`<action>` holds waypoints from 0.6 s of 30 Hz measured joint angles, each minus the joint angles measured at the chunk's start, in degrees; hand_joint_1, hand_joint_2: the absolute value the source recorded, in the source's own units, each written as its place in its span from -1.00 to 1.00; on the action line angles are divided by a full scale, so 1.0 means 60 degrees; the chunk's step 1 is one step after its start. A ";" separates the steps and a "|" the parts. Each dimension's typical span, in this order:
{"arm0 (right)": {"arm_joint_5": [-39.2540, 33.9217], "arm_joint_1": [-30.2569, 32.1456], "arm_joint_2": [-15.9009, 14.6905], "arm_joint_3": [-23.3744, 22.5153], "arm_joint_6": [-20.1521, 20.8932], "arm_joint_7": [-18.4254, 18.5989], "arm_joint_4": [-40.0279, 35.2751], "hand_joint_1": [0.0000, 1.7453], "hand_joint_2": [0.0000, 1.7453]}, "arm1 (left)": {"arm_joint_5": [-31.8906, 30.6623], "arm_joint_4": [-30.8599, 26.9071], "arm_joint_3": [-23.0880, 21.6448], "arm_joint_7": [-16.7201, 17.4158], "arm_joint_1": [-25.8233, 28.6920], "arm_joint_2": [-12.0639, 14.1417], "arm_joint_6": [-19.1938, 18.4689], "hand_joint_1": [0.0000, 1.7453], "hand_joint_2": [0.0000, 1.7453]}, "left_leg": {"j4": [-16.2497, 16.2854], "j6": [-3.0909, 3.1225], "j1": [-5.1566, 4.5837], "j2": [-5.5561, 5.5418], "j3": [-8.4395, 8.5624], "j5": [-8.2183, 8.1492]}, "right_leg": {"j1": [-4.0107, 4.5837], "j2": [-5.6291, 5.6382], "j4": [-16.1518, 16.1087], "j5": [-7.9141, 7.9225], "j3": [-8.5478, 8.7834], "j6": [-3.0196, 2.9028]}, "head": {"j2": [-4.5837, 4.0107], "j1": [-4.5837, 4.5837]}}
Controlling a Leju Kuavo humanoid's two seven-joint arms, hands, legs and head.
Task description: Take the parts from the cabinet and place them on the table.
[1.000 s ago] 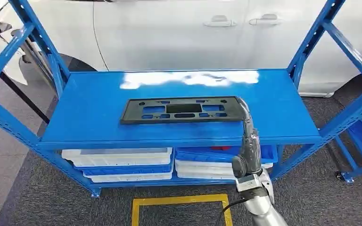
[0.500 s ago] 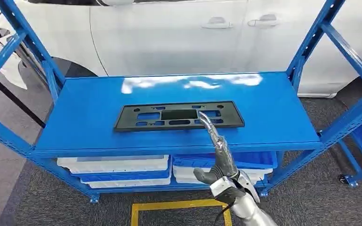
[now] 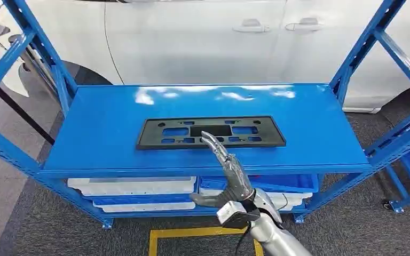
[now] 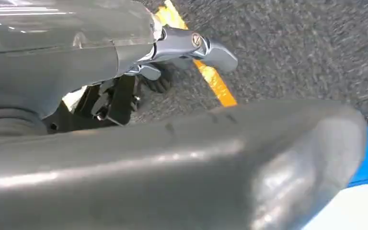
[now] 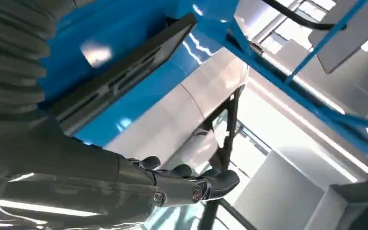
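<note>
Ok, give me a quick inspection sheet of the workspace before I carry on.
Surface: blue shelf top, glossy, with reflections.
Job's things: black plastic frame lies flat near the shelf's middle.
Clutter: white and blue bins on the lower shelf.
Hands: right robot hand open, fingers stretched toward the frame's near edge, holding nothing; left robot hand hangs above the floor, state unclear.
Cables: black cable at the right wrist.
Surroundings: white car behind the rack, yellow floor tape.
</note>
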 joint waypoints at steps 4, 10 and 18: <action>0.2471 -0.0916 0.0317 0.0816 -0.1571 0.0722 0.1079 -1.00 1.00 | 0.0000 0.0000 -0.0003 -0.0073 -0.0027 0.0003 0.0029 -1.00 -1.00 | 0.0019 0.0069 -0.0037 0.0041 -0.0010 -0.0038 | -0.0014 0.0001 0.2584 -0.0949 -0.1365 0.0062 | 0.0000 0.0000; 0.5046 -0.2156 0.0838 0.1836 -0.3356 0.2129 0.2489 -1.00 1.00 | 0.0000 0.0000 -0.0022 -0.0109 -0.0056 -0.0055 0.0029 -1.00 -1.00 | 0.0101 -0.0074 -0.0116 -0.0017 0.0063 -0.0180 | 0.0064 0.0014 -0.0413 0.0531 -0.0126 -0.0202 | 0.0000 0.0000; 0.8579 -0.3726 0.2348 0.2538 -0.3952 0.4399 0.5140 -1.00 1.00 | -0.0026 0.0000 -0.0102 -0.0127 -0.0097 -0.0062 0.0160 -1.00 -1.00 | 0.2408 -0.0489 0.0006 -0.0003 -0.1097 -0.1320 | -0.0010 0.0044 -0.0558 0.0539 -0.0007 -0.0465 | 0.0000 -0.0003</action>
